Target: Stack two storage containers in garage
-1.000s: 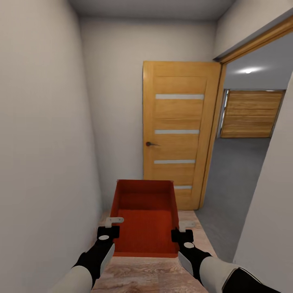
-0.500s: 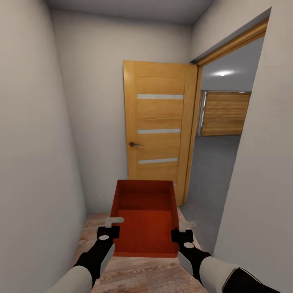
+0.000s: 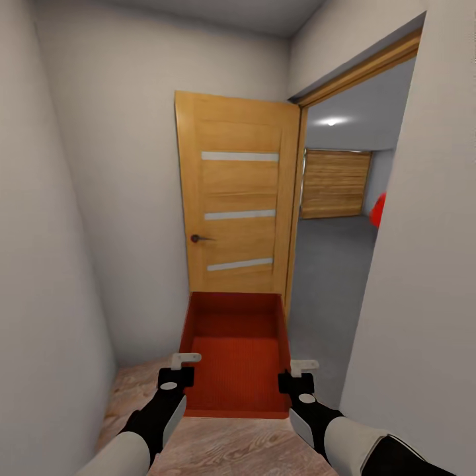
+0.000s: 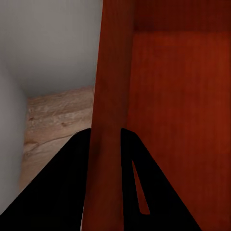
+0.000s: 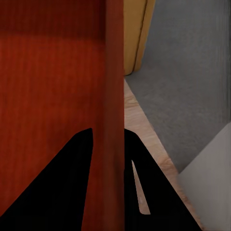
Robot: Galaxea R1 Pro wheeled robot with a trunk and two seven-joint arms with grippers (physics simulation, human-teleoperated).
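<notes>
While each arm grips one long side wall, the left end effector [image 3: 176,371] is clamped on the left wall of the storage container [image 3: 235,354], one finger inside and one outside as the left wrist view shows, and the right end effector [image 3: 295,375] pinches the right wall the same way, its fingers [image 5: 82,183] straddling the thin orange-red panel. Holding opposite walls near the robot's end of the box looks chosen to keep it level and centred before the trunk, so the open top faces up and the load does not twist. The container hangs in the air above the light wood plank floor [image 3: 218,449] of a narrow pale-walled hallway, not resting on anything. Beyond its far end stands an open wooden door [image 3: 235,198] with four pale strips, swung back against the end wall. To its right the doorway gives onto the garage, with the dark grey concrete floor [image 3: 327,264], a wooden-slatted far door [image 3: 334,184] and a sliver of the red car [image 3: 378,210] at the door frame's edge. I judge this as mid-carry: the first box is nearly at the threshold, not yet set down
</notes>
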